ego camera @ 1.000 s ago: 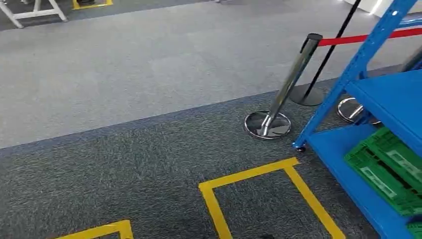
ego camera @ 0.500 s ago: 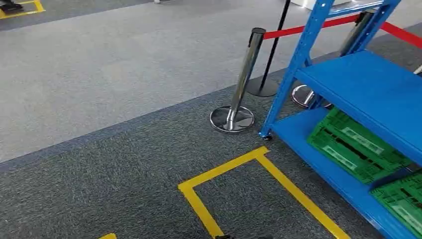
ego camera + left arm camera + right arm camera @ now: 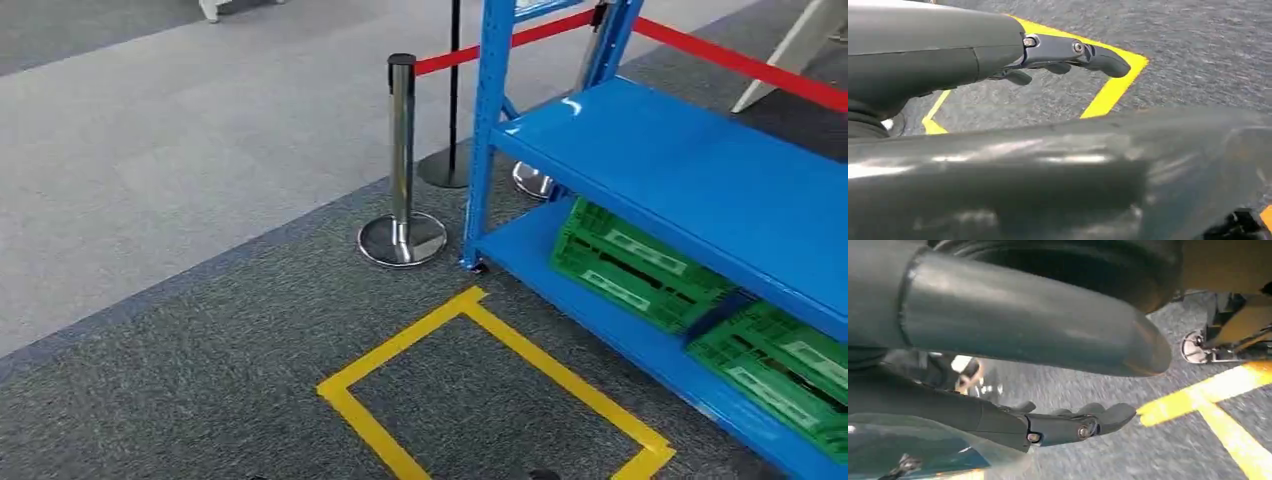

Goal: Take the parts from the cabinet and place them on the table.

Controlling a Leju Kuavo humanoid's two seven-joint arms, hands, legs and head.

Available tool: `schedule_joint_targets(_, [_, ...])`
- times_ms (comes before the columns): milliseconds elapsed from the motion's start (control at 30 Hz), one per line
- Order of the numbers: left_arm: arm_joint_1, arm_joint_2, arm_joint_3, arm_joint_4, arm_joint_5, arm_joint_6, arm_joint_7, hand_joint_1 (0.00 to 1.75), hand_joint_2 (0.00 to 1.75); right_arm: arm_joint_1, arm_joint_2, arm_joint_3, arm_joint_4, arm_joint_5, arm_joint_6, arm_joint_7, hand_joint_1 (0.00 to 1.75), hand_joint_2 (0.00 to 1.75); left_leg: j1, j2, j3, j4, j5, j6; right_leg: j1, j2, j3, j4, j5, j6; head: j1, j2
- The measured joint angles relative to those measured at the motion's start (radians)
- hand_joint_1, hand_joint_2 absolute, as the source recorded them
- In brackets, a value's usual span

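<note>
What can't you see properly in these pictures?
- Green crates on the bottom shelf of the blue rack, head view: the shelf above covers their tops, so what is inside cannot be told.
- Right-hand crate: cut off by the picture's edge.
- Left hand, left wrist view: dark blurred robot parts fill the foreground.
- Right hand, right wrist view: dark blurred arm parts fill much of the foreground.
- Yellow tape square: its near side runs off the head view's bottom.

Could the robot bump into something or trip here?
Maybe. The shiny post with its red belt stands right beside the blue rack, so a wide turn might knock it. The green crates sit low on the bottom shelf, so reaching them may mean bending far. Both hands, left hand and right hand, hang empty.
</note>
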Motion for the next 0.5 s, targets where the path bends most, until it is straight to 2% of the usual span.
schedule_joint_targets(33, [-0.001, 0.000, -0.002, 0.000, -0.011, -0.002, -0.002, 0.00, 0.00, 0.000, 0.000, -0.009, 0.000, -0.010, 0.000, -0.002, 0.00, 0.00, -0.001, -0.007, 0.028, -0.075, 0.053, 0.008, 0.001, 0.016, 0.002, 0.000, 0.000, 0.000, 0.000, 0.000])
schedule_joint_targets(67, [-0.001, 0.000, -0.006, 0.000, -0.021, -0.002, -0.006, 0.00, 0.00, 0.001, 0.000, -0.020, 0.000, -0.019, 0.000, -0.008, 0.00, 0.00, -0.003, -0.027, 0.066, -0.171, 0.107, 0.015, 0.000, 0.031, 0.004, 0.000, 0.000, 0.000, 0.000, 0.000])
schedule_joint_targets(100, [-0.001, 0.000, -0.008, 0.000, -0.026, 0.000, -0.011, 0.00, 0.00, 0.001, 0.002, -0.027, 0.000, -0.026, 0.000, -0.011, 0.00, 0.00, -0.004, -0.078, 0.094, -0.249, 0.137, 0.022, -0.001, 0.043, 0.003, 0.000, 0.001, 0.001, 0.000, 0.000])
schedule_joint_targets(133, [0.000, -0.001, -0.008, 0.000, -0.027, 0.002, -0.018, 0.00, 0.00, 0.000, 0.005, -0.035, 0.000, -0.031, 0.000, -0.009, 0.00, 0.00, 0.000, -0.110, 0.099, -0.264, 0.130, 0.026, 0.003, 0.055, -0.002, 0.004, 0.002, 0.005, 0.002, 0.000])
schedule_joint_targets(233, [-0.002, -0.006, -0.018, 0.000, -0.039, 0.009, -0.037, 0.00, 0.00, 0.005, 0.005, -0.053, 0.000, -0.038, 0.001, 0.010, 0.00, 0.00, -0.008, -0.086, 0.104, -0.276, 0.122, 0.026, -0.011, 0.086, -0.017, -0.003, 0.013, 0.026, -0.003, 0.000])
schedule_joint_targets(267, [-0.003, -0.011, -0.023, 0.000, -0.045, 0.010, -0.040, 0.00, 0.00, 0.008, 0.005, -0.059, 0.001, -0.040, 0.003, 0.013, 0.00, 0.00, -0.002, -0.072, 0.109, -0.293, 0.130, 0.031, -0.006, 0.100, -0.032, -0.009, 0.016, 0.036, -0.003, 0.000])
schedule_joint_targets(300, [-0.006, -0.013, -0.024, 0.000, -0.045, 0.010, -0.040, 0.00, 0.00, 0.010, 0.005, -0.059, 0.001, -0.040, 0.003, 0.013, 0.00, 0.00, 0.003, -0.052, 0.115, -0.308, 0.139, 0.032, -0.006, 0.068, -0.032, 0.005, 0.003, 0.034, -0.002, 0.000])
schedule_joint_targets(333, [-0.007, -0.017, -0.029, 0.000, -0.049, 0.011, -0.042, 0.00, 0.00, 0.009, 0.005, -0.066, 0.001, -0.040, 0.003, 0.015, 0.00, 0.00, 0.002, -0.042, 0.116, -0.316, 0.142, 0.037, -0.001, 0.015, -0.053, 0.045, -0.029, 0.038, 0.007, 0.000])
schedule_joint_targets(367, [-0.004, -0.021, -0.034, 0.000, -0.054, 0.011, -0.040, 0.00, 0.00, 0.006, 0.005, -0.068, 0.001, -0.040, 0.005, 0.014, 0.00, 0.00, 0.001, -0.026, 0.116, -0.315, 0.142, 0.038, -0.001, -0.014, -0.089, 0.115, -0.067, 0.039, 0.011, 0.000])
schedule_joint_targets(400, [-0.002, -0.023, -0.036, 0.000, -0.058, 0.011, -0.036, 0.00, 0.00, 0.005, 0.005, -0.073, 0.001, -0.040, 0.006, 0.011, 0.00, 0.00, -0.002, -0.006, 0.116, -0.315, 0.140, 0.039, -0.001, -0.035, -0.129, 0.199, -0.103, 0.042, 0.011, 0.000])
schedule_joint_targets(433, [0.000, -0.023, -0.037, 0.000, -0.058, 0.011, -0.033, 0.00, 0.00, 0.005, 0.005, -0.077, 0.001, -0.040, 0.008, 0.010, 0.00, 0.00, -0.004, 0.014, 0.116, -0.314, 0.139, 0.040, -0.001, -0.047, -0.159, 0.261, -0.123, 0.045, 0.011, 0.000])
schedule_joint_targets(467, [-0.001, -0.023, -0.039, 0.000, -0.058, 0.010, -0.034, 0.00, 0.00, 0.006, 0.005, -0.080, 0.001, -0.040, 0.010, 0.009, 0.00, 0.00, -0.004, 0.029, 0.116, -0.314, 0.138, 0.040, -0.001, -0.053, -0.167, 0.281, -0.121, 0.047, 0.011, 0.000])
schedule_joint_targets(500, [-0.001, -0.023, -0.040, 0.000, -0.058, 0.005, -0.037, 0.00, 0.00, 0.008, 0.005, -0.082, 0.001, -0.040, 0.016, 0.008, 0.00, 0.00, -0.004, 0.042, 0.117, -0.313, 0.137, 0.039, -0.001, -0.057, -0.148, 0.254, -0.096, 0.049, 0.011, 0.000])
